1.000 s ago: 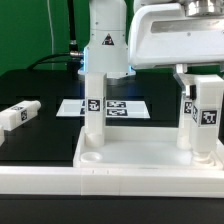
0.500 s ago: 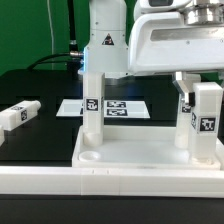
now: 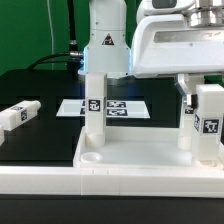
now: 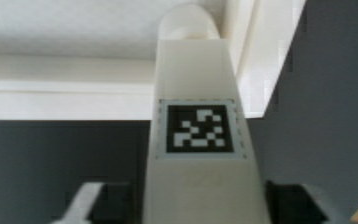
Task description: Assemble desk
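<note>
Black counter (image 3: 40, 140) before a green backdrop carries the desk's white slab (image 3: 130, 155) toward its near edge, with one tagged leg (image 3: 93, 110) upright in the slab's far corner socket on the exterior view's left and a second leg (image 3: 187, 122) upright at the far corner on the exterior view's right. Just in front of that, a third leg (image 3: 209, 125) stands upright between the fingers of the pincer (image 4: 194, 205); they flank it closely, but whether they press it cannot be told. Outward, a fourth leg (image 3: 18, 114) lies loose near the counter's edge on the exterior view's left, and the marker board (image 3: 125, 106) lies flat behind the slab.
</note>
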